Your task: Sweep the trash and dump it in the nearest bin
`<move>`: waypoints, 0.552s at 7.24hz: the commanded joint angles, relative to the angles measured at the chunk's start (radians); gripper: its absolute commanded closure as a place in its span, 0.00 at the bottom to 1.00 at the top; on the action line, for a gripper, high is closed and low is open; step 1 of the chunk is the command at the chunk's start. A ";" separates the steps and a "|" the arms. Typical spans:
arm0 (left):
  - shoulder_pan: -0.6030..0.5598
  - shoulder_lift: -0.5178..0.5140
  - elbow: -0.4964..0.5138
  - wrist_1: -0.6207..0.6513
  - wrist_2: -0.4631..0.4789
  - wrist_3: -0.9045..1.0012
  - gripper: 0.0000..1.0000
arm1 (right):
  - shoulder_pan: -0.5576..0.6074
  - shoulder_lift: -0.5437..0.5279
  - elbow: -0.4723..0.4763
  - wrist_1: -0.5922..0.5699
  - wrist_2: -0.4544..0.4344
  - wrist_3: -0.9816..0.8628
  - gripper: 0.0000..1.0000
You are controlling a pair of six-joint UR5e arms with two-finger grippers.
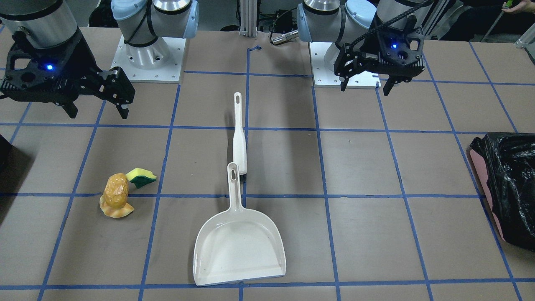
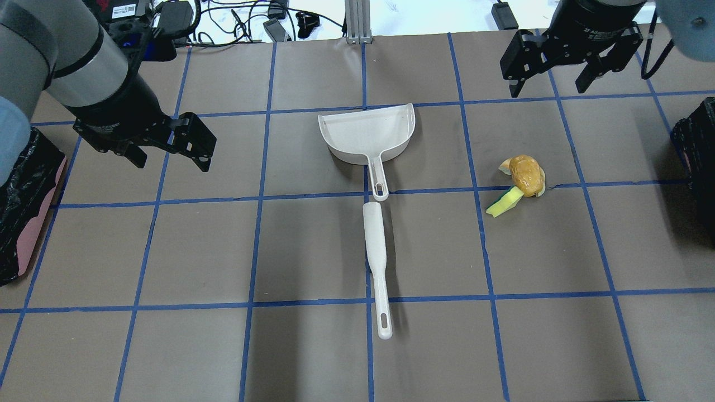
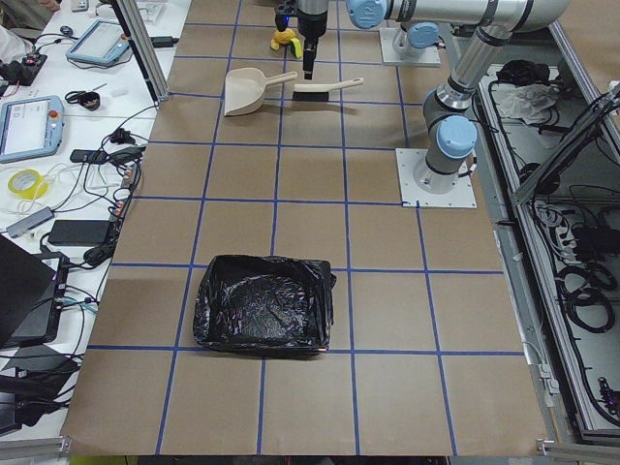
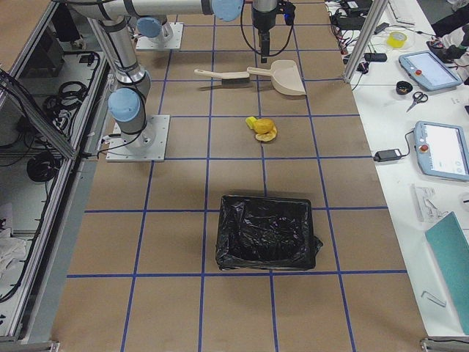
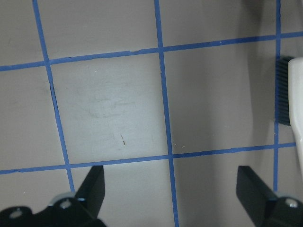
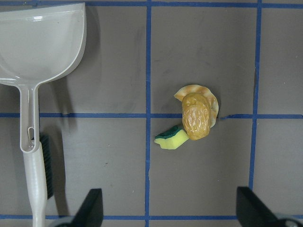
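The trash lies in one clump: a golden-brown bread roll [image 1: 117, 190] on top of a tan croissant [image 1: 118, 211], with a yellow-and-green sponge [image 1: 142, 176] touching them. The clump also shows in the right wrist view, roll [image 6: 196, 118] and sponge [image 6: 173, 138]. The bin shows as a dark sliver at the table's right end [image 2: 697, 145], and whole in the exterior right view [image 4: 267, 231]. My right gripper [image 2: 547, 89] is open and empty, above the table beyond the trash. My left gripper [image 2: 172, 164] is open and empty, above the left half.
A white dustpan [image 2: 366, 131] lies mid-table with its handle pointing at a white hand brush [image 2: 375, 245] lying in line with it. The brush's dark bristles show in the left wrist view [image 5: 282, 90]. A pink bin lined with a black bag [image 2: 22, 206] stands at the left end.
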 commanded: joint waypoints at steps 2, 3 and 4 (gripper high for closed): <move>0.000 -0.002 0.000 0.000 0.005 0.000 0.00 | 0.000 0.000 0.000 0.002 0.001 0.000 0.00; 0.000 -0.002 0.001 0.000 0.007 0.000 0.00 | 0.000 0.001 0.000 0.002 0.003 0.000 0.00; 0.000 -0.002 0.000 0.000 0.008 0.002 0.00 | 0.000 0.001 0.000 0.002 0.003 0.000 0.00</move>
